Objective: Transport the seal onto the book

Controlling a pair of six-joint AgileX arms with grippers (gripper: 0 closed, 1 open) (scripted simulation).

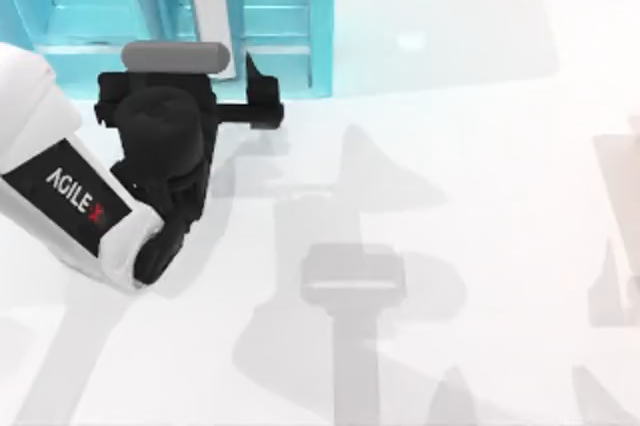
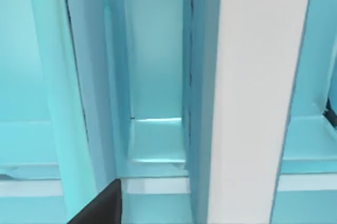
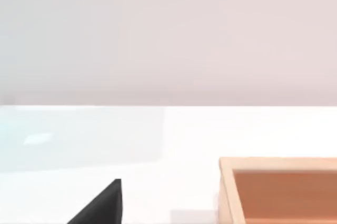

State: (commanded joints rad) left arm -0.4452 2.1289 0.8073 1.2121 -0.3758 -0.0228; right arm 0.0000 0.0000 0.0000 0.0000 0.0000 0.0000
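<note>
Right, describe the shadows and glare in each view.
Top view: soft grey arm shadows spread across the white table, beside the left arm's gripper. Left wrist view: bright sheen on the teal shelf unit. Right wrist view: a faint teal tint on the table, near the wooden box.

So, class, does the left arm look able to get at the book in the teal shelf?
Probably yes: the left gripper sits at the front of the shelf, facing the book, with nothing between them.

1 book, 1 teal shelf unit, 1 wooden tray, 2 arms.
</note>
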